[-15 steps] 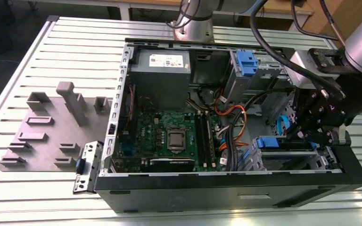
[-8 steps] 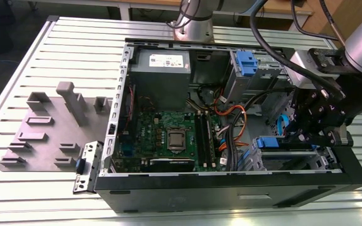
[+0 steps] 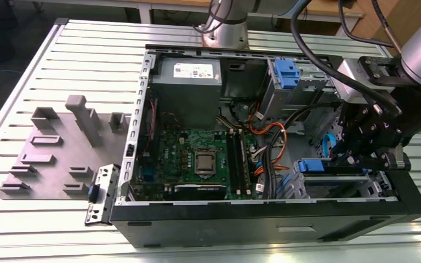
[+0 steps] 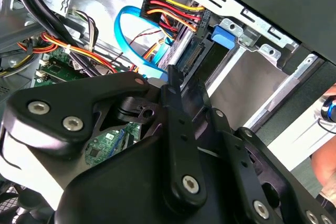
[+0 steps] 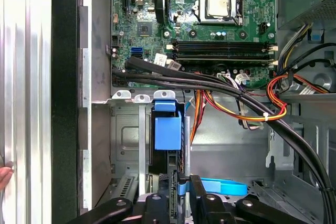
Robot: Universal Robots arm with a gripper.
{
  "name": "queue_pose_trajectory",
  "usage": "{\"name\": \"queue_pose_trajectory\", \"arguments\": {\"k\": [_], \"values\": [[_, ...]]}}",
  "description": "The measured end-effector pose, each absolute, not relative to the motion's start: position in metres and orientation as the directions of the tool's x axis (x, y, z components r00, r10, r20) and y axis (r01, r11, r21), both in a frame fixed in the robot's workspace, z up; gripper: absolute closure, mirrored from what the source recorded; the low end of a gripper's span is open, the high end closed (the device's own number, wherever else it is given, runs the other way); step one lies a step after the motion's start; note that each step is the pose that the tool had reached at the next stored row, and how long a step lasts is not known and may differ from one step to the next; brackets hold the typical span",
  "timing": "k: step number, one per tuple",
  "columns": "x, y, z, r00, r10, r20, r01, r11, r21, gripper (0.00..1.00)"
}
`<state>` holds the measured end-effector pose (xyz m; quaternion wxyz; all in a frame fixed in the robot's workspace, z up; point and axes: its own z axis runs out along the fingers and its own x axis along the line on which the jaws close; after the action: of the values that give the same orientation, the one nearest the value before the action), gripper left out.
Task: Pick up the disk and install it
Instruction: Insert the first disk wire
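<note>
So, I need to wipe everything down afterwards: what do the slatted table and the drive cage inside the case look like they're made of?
The table looks like bare aluminium: pale silver ribbed slats catching soft glare. The drive cage looks like unpainted sheet metal, probably steel, though the look leaves that open: dull grey, with stamped slots and folded edges.

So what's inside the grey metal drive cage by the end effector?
A blue plastic tab stands in one slot of the grey metal drive cage, orange cables beside it. The black end effector covers the rest of that slot, so its contents are hidden.
</note>
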<state>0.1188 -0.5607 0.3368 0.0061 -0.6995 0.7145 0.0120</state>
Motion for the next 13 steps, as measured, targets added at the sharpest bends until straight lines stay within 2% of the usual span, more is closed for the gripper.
{"name": "queue_pose_trajectory", "arguments": {"k": [7, 8, 9, 10, 11, 13], "values": [[0.1188, -0.5608, 0.3368, -0.021, -0.999, -0.025, -1.000, 0.021, 0.009, 0.71], [0.1189, -0.5608, 0.3368, -0.021, -0.999, -0.025, -1.000, 0.021, 0.009, 0.72], [0.1188, -0.5608, 0.3368, -0.021, -0.999, -0.025, -1.000, 0.021, 0.009, 0.78], [0.1189, -0.5608, 0.3368, -0.021, -0.999, -0.025, -1.000, 0.021, 0.009, 0.78], [0.1188, -0.5608, 0.3368, -0.021, -0.999, -0.025, -1.000, 0.021, 0.009, 0.84], [0.1188, -0.5609, 0.3368, -0.021, -0.999, -0.025, -1.000, 0.021, 0.009, 0.84]]}}
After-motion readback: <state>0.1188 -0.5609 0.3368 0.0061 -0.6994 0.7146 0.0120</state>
